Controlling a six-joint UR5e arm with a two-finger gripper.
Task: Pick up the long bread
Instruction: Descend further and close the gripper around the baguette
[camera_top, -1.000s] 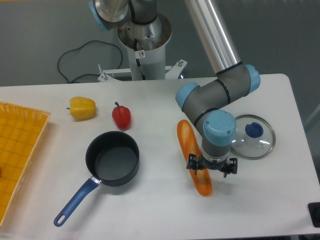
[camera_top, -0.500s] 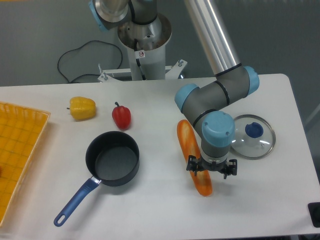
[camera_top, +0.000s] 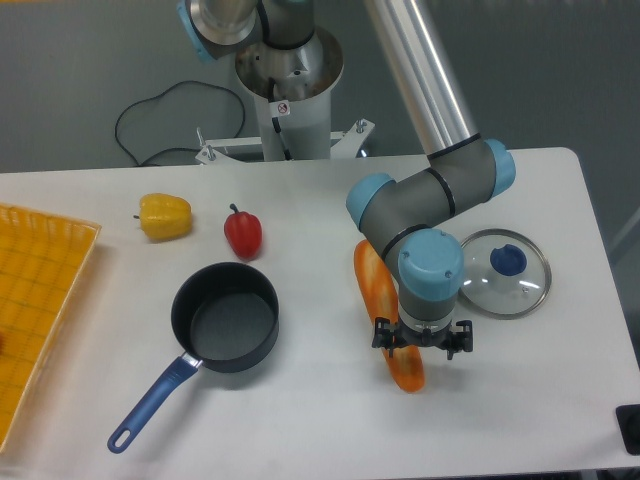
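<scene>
The long bread (camera_top: 377, 285) is a slim orange-golden baguette lying on the white table right of the pan, running from upper left to lower right. Its lower end (camera_top: 406, 374) shows below the wrist. My gripper (camera_top: 421, 340) hangs straight down over the bread's lower half, and the middle of the bread shows to the left of the blue wrist cap. Black finger links stick out on both sides of the wrist, so the gripper looks open. The fingertips are hidden under the wrist, so contact with the bread cannot be made out.
A dark pan (camera_top: 225, 318) with a blue handle (camera_top: 153, 403) sits left of the bread. A glass lid (camera_top: 505, 273) with a blue knob lies just to the right. A red pepper (camera_top: 242, 232) and a yellow pepper (camera_top: 165, 216) lie further back. An orange basket (camera_top: 35, 300) is at the left edge.
The wrist and gripper have shifted slightly left and down over the bread. The bread has not moved.
</scene>
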